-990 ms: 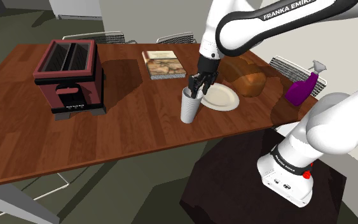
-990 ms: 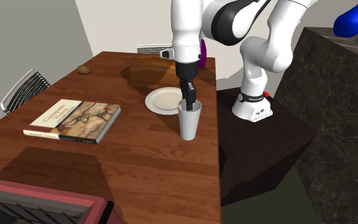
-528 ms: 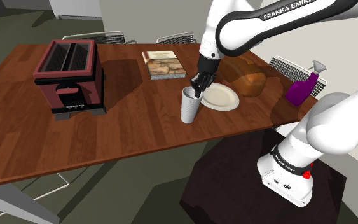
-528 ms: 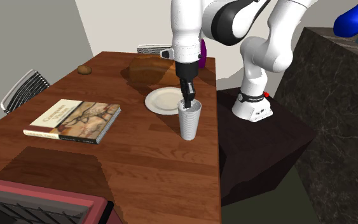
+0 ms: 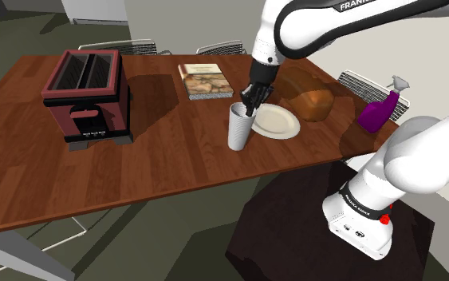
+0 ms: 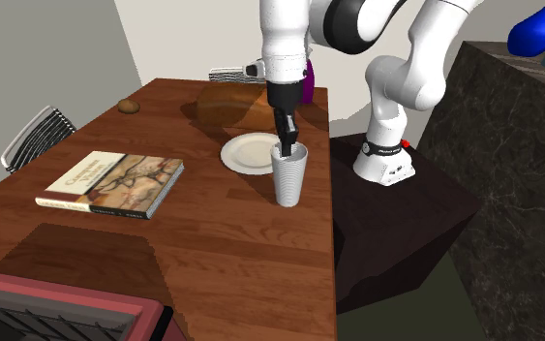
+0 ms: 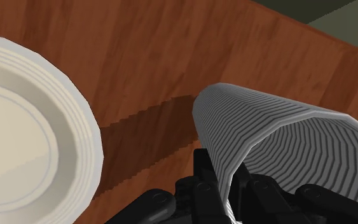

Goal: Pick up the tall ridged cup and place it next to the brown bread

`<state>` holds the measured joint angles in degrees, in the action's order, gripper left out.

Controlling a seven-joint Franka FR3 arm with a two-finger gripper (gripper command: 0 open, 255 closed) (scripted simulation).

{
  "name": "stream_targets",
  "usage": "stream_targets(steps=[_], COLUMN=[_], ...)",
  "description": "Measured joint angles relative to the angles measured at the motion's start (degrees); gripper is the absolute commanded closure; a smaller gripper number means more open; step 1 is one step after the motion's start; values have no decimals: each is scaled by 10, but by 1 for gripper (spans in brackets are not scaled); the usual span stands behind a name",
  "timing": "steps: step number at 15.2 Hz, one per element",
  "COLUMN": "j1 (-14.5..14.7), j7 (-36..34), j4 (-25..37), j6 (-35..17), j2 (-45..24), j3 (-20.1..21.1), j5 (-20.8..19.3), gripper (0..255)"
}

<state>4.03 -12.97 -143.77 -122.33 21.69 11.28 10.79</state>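
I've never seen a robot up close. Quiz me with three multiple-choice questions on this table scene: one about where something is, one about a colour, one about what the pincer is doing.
1. The white plate lies:
A) between the ridged cup and the bread
B) under the cup
C) on top of the bread

2. The spray bottle is:
A) green
B) purple
C) yellow

3. The pincer is:
A) wide open over the plate
B) shut on nothing
C) shut on the cup's rim

Answers:
1 A: the shoulder view shows cup, plate and bread in a row.
2 B: its body is plainly purple.
3 C: the wrist view shows one finger on each side of the cup's wall, clasping it.
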Motion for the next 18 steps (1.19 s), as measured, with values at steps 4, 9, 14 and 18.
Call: stream_targets(steps=[4, 9, 14, 18], j1=[-1, -2, -2, -4], j7=[-2, -6, -9, -10], j4=[21, 51, 79, 108], j6=[34, 77, 117, 149], j2=[14, 27, 38, 41], j3=[-3, -6, -9, -12], j5=[-2, -5, -7, -10], gripper=[255, 255, 255, 255])
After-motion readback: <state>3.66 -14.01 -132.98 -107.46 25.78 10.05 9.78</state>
